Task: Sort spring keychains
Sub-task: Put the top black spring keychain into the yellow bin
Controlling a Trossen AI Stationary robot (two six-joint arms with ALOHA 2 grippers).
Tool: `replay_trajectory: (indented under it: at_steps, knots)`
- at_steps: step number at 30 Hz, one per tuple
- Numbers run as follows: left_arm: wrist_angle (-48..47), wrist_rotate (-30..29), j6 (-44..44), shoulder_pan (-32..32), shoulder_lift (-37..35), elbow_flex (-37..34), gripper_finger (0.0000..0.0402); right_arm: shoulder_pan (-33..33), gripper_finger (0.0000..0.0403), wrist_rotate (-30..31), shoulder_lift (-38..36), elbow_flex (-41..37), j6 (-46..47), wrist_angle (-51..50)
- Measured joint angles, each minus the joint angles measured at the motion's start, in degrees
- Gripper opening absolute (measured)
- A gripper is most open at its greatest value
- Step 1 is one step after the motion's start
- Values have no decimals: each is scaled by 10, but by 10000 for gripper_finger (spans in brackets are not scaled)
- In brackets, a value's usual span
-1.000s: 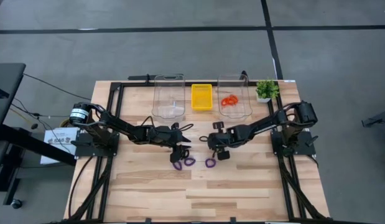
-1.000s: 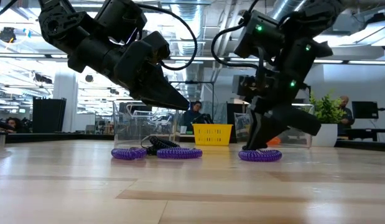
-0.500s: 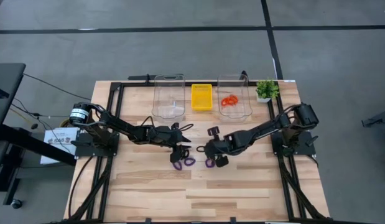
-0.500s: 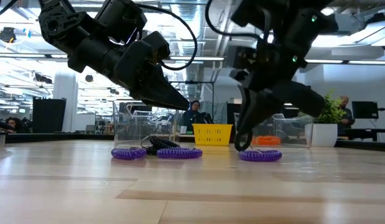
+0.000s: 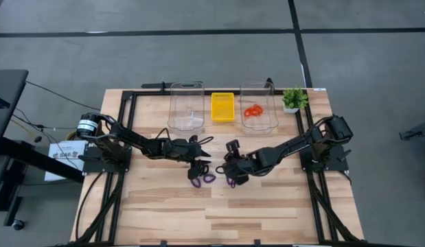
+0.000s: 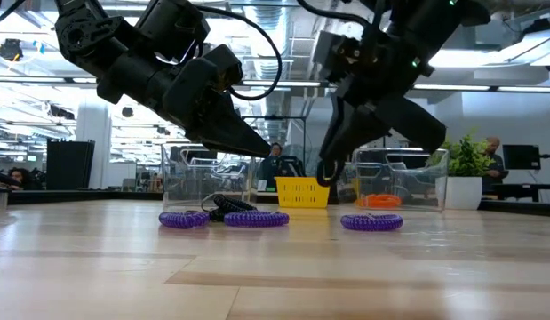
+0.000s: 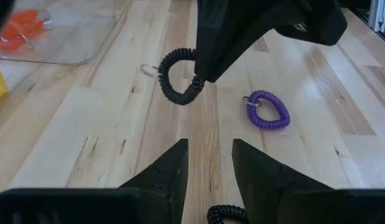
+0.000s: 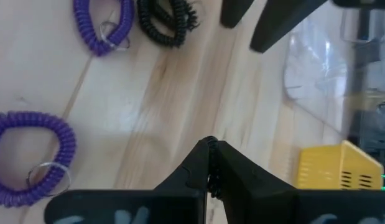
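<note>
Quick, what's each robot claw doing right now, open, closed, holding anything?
Left gripper: jaws open, holding nothing, above the table.
Right gripper: jaws closed on a black spring keychain, lifted off the table.

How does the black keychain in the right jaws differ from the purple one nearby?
The black keychain hangs clear of the table, pinched in the right gripper's shut jaws; the purple keychain lies flat and loose on the table. Both are coiled loops with a metal ring.
</note>
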Motion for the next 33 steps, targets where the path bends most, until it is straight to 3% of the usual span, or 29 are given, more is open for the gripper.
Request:
replay_trajectory:
  at_steps: [33]
  knots:
    - [1, -9, 0, 0, 0, -8, 122, 7, 14, -3, -1, 10, -41, 65]
